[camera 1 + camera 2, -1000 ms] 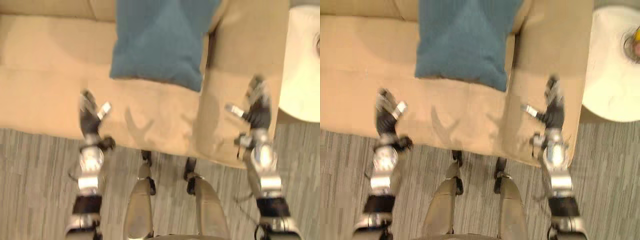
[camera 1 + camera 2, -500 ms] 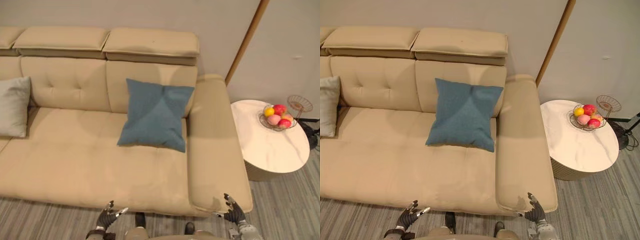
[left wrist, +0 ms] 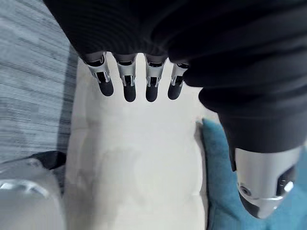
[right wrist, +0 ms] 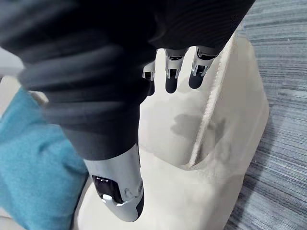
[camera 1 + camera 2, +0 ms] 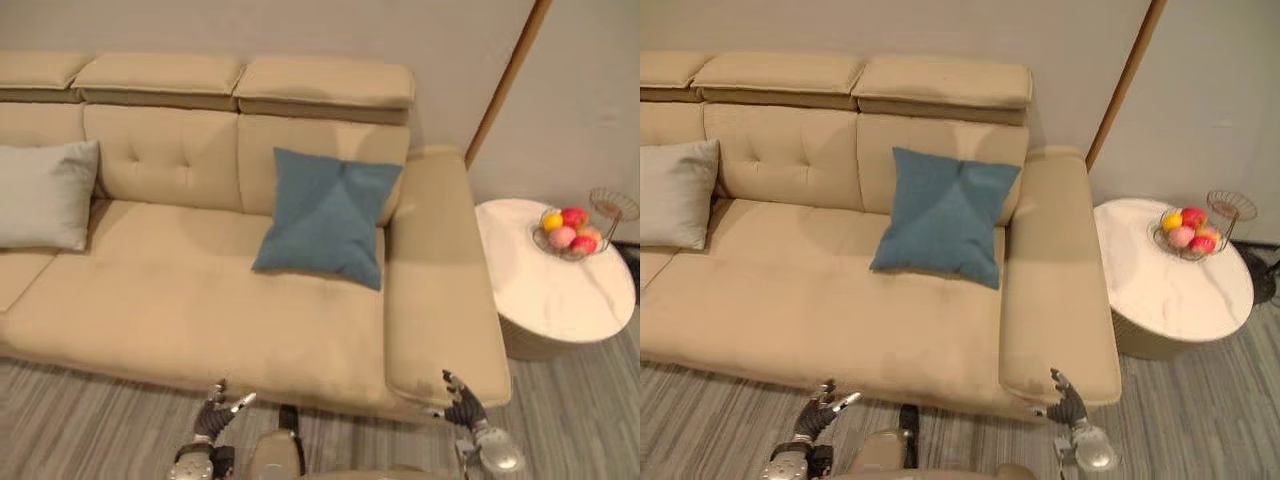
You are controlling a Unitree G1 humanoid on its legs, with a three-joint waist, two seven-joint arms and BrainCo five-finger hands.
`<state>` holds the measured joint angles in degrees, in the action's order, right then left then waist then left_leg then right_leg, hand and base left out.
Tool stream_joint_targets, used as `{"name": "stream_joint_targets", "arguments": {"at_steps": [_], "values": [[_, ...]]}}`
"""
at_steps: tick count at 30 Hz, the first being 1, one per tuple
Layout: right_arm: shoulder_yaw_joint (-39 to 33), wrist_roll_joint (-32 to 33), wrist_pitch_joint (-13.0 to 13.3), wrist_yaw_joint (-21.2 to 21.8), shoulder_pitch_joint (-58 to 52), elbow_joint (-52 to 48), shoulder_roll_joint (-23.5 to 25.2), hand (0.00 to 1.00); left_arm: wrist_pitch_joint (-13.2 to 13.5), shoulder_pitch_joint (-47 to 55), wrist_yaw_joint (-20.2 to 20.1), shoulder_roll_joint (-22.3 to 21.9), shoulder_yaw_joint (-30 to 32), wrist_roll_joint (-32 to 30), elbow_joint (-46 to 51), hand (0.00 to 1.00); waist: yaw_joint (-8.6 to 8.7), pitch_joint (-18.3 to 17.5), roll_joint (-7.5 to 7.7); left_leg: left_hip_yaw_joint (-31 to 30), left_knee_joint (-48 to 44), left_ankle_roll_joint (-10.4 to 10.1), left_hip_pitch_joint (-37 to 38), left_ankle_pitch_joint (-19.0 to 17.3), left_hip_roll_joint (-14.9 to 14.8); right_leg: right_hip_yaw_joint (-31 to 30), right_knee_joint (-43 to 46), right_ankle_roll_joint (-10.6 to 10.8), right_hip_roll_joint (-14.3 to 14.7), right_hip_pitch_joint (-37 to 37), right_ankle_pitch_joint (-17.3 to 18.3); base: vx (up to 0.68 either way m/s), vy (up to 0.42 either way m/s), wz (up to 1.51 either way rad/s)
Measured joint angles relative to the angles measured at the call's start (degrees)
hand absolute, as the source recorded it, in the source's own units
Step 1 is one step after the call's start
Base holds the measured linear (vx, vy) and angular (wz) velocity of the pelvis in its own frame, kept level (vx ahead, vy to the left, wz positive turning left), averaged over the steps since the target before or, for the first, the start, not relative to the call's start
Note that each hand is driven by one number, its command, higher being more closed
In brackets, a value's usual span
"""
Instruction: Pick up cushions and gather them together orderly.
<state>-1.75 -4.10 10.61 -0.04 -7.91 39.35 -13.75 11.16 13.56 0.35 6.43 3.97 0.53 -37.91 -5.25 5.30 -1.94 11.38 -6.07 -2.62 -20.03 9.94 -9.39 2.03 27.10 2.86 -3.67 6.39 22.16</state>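
Two cushions rest on one beige sofa [image 5: 200, 310]: a near-square blue cushion [image 5: 328, 215] leans upright on the backrest just beside the right armrest, and a grey cushion [image 5: 45, 195] sits well apart at the left end, long side along the sofa. Grey striped carpet [image 5: 90, 420] lies in front; one round white worktop [image 5: 550, 295] stands at the right. The left robot hand [image 5: 212, 418] and right robot hand [image 5: 462, 408] hover by the sofa's front edge, fingers straight, empty.

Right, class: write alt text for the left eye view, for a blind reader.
A blue cushion leans on a beige sofa's backrest by the right armrest; a grey cushion sits far left. The left hand and right hand hover open near the sofa's front edge.
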Motion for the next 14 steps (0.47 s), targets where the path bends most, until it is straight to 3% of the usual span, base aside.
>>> {"name": "stream_joint_targets", "arguments": {"at_steps": [1,2,3,5,7,10,14], "values": [[-0.74,0.04,-0.49,-0.26,0.35,0.1,-0.37,0.0,-0.44,-0.6,0.11,-0.92,-0.1,0.57,-0.05,0.0,0.7,0.78,-1.49,-1.49,1.38,-2.28,-0.08,-1.7,-0.36,1.23,-0.77,-0.98,0.72,0.06,-1.59,-0.42,-0.143,0.48],[-1.46,0.09,-1.12,-0.61,0.02,0.16,-0.11,0.0,-0.73,-1.37,0.19,-1.2,-0.07,1.18,0.19,0.0,1.64,1.52,-0.51,-1.52,1.4,-4.98,-0.23,-4.49,0.0,2.95,-2.26,-1.72,-0.26,0.42,-2.94,-0.38,-0.077,0.52],[-2.6,0.16,-1.16,-1.01,-0.44,0.13,0.31,0.0,-0.73,-1.48,0.22,-0.97,-0.05,1.17,0.45,0.0,1.52,1.81,0.6,-1.05,-6.26,-2.34,-0.97,-5.83,0.37,3.25,-2.19,-2.63,-1.7,1.33,-3.93,-0.44,-0.101,0.34],[-3.79,0.42,-1.15,-1.26,-0.95,0.09,0.39,0.0,-0.74,-1.17,0.21,-0.95,-0.06,1.17,0.53,0.0,1.97,1.65,1.07,0.0,-18.71,0.5,-0.08,-8.86,0.57,3.23,-3.01,-2.75,-2.63,2.21,-5.69,-0.3,-0.08,0.07],[-4.61,0.72,-1.05,-1.16,-0.92,0.07,0.32,0.0,-0.73,-1.16,0.03,-0.47,0.16,1.15,0.52,0.0,3.13,1.54,0.81,-1.02,-21.02,-1.02,5.05,-15.85,0.39,2.92,-5.04,-2.17,-2.17,3.2,-7.92,-0.22,0.016,0.06],[-5.6,0.71,-1.07,-1.11,-1.05,0.85,0.29,0.0,-0.73,-1.3,-0.12,-0.3,0.27,1.1,0.4,0.0,3.12,1.02,-0.57,-1.84,-9.75,-2.13,10.23,-16.72,1.17,2.68,-8.6,-1.01,-1.21,3.97,-11.22,-0.14,0.091,-0.05],[-6.63,0.71,-1.08,-1.07,-1.51,2.26,0.46,0.0,-0.78,-1.11,-0.14,1.31,0.28,1.08,0.14,0.0,3.33,0.54,0.33,-1.28,-0.66,-1.71,14.77,-13.07,3.37,2.55,-17.19,0.41,-1.65,0.08,-16.76,-0.07,0.11,-0.03]]}}
